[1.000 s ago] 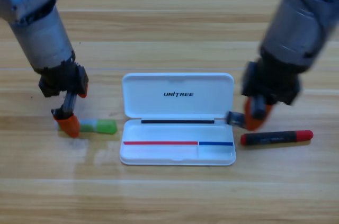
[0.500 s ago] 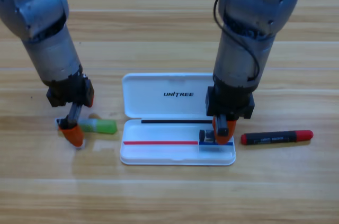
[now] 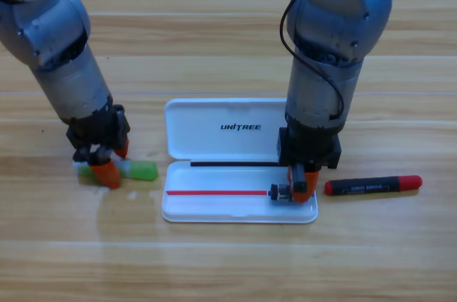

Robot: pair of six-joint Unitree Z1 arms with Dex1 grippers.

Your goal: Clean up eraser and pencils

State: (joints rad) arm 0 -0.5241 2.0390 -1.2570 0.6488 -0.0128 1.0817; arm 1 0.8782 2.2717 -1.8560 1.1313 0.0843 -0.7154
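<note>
Two pencils: green (image 3: 132, 170), black-and-red (image 3: 373, 185), one eraser (image 3: 280, 192), one case (image 3: 239, 131)

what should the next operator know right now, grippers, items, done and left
Left gripper: down on the green pencil left of the white case.
Right gripper: low over the case's right end, with the eraser at its tips.
Red-and-black pencil: flat on the table, right of the case, untouched.
Done: no item clearly released in the case.
Left: both pencils in; confirm the eraser.
</note>
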